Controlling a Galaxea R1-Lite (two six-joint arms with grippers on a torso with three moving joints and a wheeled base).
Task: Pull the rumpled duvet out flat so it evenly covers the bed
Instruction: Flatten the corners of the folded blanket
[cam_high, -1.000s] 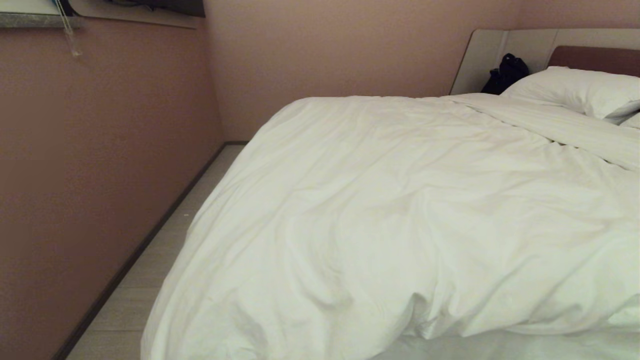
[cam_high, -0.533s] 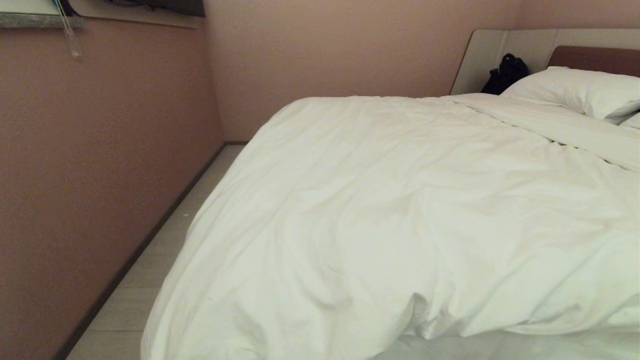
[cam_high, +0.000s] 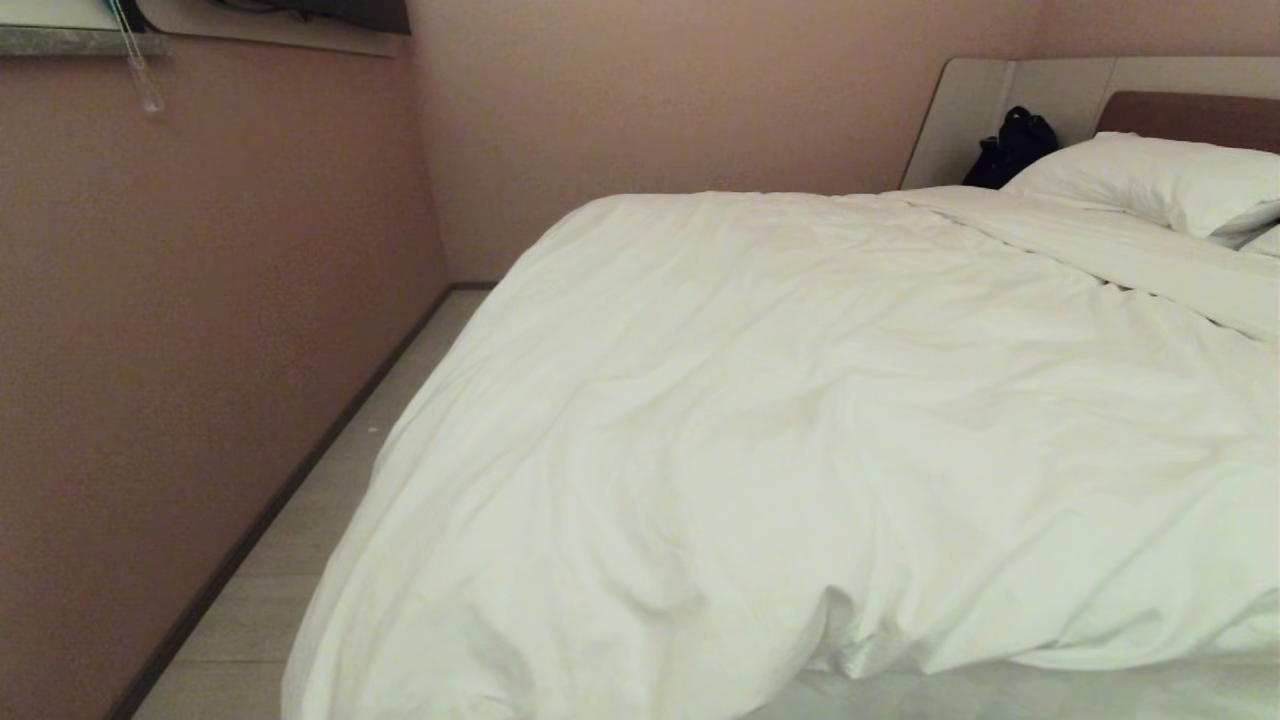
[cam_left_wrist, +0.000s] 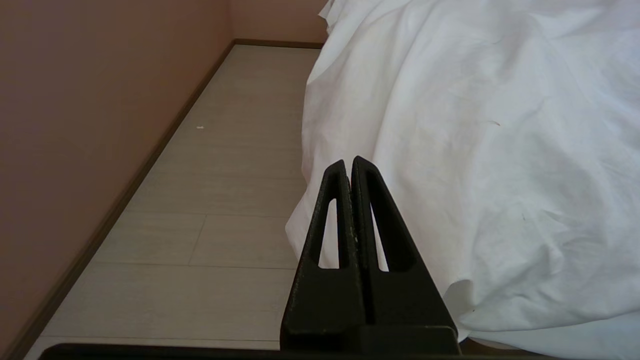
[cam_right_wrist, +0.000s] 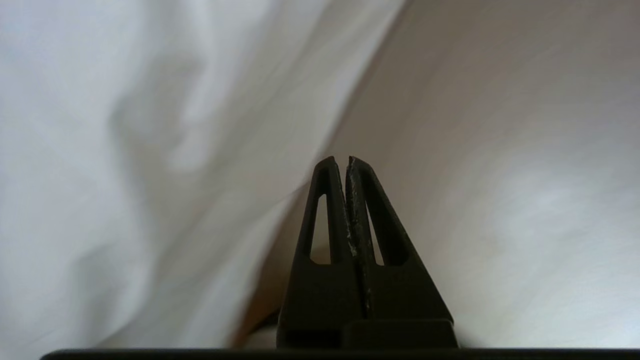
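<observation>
Duvet (cam_high: 800, 420) lies lengthwise toward headboard (cam_high: 1010, 100) (seemingly).

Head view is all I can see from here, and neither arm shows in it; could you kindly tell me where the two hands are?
Observer: The left hand is shut and empty, poised beside the big puffy white duvet where it drapes down the side of the bed, above the pale plank floor.
Operator: Thank you. Is it touching the fabric?
Observer: I cannot tell; its tips overlap the hanging edge in the left wrist view, nothing more.
Operator: And the right hand?
Observer: The right hand is also shut and empty, pointing at a blurred seam where duvet folds meet a smoother white surface.
</observation>
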